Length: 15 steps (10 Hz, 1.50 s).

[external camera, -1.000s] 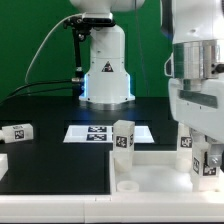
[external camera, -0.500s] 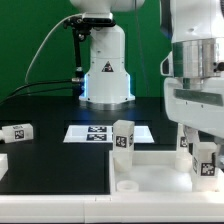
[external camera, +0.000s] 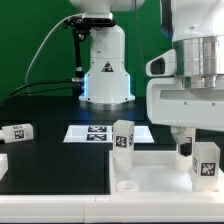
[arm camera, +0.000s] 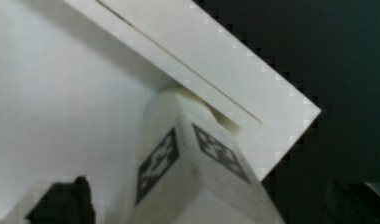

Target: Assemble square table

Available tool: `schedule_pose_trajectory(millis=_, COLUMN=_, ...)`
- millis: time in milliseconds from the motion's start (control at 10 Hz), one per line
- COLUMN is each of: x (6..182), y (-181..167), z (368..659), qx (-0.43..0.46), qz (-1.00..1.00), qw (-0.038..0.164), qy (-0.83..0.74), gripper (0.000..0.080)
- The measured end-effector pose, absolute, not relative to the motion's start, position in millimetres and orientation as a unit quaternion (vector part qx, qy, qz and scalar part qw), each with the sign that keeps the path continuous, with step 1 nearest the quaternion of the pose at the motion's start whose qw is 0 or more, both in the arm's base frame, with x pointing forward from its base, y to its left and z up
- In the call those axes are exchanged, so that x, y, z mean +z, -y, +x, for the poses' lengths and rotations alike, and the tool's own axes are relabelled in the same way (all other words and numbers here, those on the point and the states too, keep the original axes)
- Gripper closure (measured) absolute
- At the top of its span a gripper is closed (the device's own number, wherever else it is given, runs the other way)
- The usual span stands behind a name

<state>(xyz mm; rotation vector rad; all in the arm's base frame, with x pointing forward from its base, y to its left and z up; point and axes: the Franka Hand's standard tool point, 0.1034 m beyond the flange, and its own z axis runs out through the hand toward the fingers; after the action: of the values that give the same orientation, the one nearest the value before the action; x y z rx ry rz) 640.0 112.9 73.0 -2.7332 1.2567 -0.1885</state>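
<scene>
White leg point(external camera: 205, 160) half hidden behind claw point(external camera: 186, 147).

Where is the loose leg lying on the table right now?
In the exterior view, the loose leg lies on its side at the far left, left of the marker board.

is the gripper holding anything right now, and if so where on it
Nothing is held. The gripper stands open above the upright leg on the tabletop, its fingers clear of it.

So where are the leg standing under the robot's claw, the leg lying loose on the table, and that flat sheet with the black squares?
standing leg point(external camera: 204, 158), exterior view, on its tagged face.
lying leg point(external camera: 17, 132), exterior view, on its tagged side.
marker board point(external camera: 78, 132), exterior view, on its bare white part.
</scene>
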Motion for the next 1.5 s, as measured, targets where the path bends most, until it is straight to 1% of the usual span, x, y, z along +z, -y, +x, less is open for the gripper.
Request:
schedule_pose_trajectory(millis=100, x=74.8, y=-112.5, z=641.9, qx=-0.077, qz=-0.951, qw=0.045, qy=-0.295, gripper=0.0151)
schedule_pose_trajectory(millis=200, x=75.2, y=-111.4, z=644.3, qx=-0.088, qz=-0.982, qw=0.033, qy=-0.167, gripper=0.0151)
schedule_pose_trajectory(millis=300, x=72.2, y=-110.0, z=644.7, qx=-0.090, qz=-0.989, qw=0.033, qy=-0.112, gripper=0.0151)
schedule_pose_trajectory(millis=400, x=71.9, y=-109.4, z=644.6, qx=-0.089, qz=-0.987, qw=0.034, qy=-0.129, gripper=0.0151)
schedule_pose_trajectory(millis=500, x=71.4, y=-109.2, z=644.5, qx=-0.088, qz=-0.986, qw=0.035, qy=-0.138, gripper=0.0272)
schedule_pose_trajectory(millis=600, x=71.3, y=-108.9, z=644.5, qx=-0.088, qz=-0.984, qw=0.036, qy=-0.149, gripper=0.0422)
schedule_pose_trajectory(millis=700, x=71.4, y=-107.7, z=644.7, qx=-0.088, qz=-0.985, qw=0.034, qy=-0.147, gripper=0.0514)
schedule_pose_trajectory(millis=800, x=71.4, y=-106.2, z=644.9, qx=-0.087, qz=-0.980, qw=0.036, qy=-0.176, gripper=0.0514)
schedule_pose_trajectory(millis=900, x=71.5, y=-105.6, z=644.5, qx=-0.087, qz=-0.966, qw=0.038, qy=-0.239, gripper=0.0514)
schedule_pose_trajectory(millis=1100, x=71.0, y=-93.9, z=641.9, qx=-0.096, qz=-0.941, qw=0.017, qy=-0.324, gripper=0.0512)
schedule_pose_trajectory(millis=1200, x=70.9, y=-87.5, z=640.6, qx=-0.099, qz=-0.932, qw=0.010, qy=-0.349, gripper=0.0511)
schedule_pose_trajectory(millis=1500, x=70.8, y=-81.6, z=639.7, qx=-0.098, qz=-0.928, qw=0.007, qy=-0.360, gripper=0.0509)
